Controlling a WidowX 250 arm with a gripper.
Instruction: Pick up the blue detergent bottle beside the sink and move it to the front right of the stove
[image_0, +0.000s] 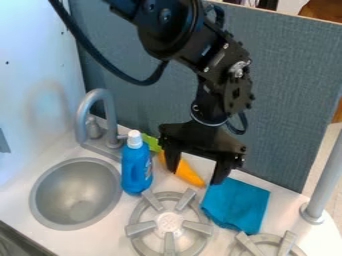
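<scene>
A blue-grey fabric partition (294, 85) stands behind the white bench (20, 200), beside a pale side wall (33, 75). Past the partition's right edge, I can see a strip of light floor (326, 155).

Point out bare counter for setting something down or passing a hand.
Bare: right of the cloth, up to the post; also between the sink and left burner, in front of the bottle. Crowded: behind that burner, with bottle, carrot and cloth close together and the open gripper hanging there.
</scene>
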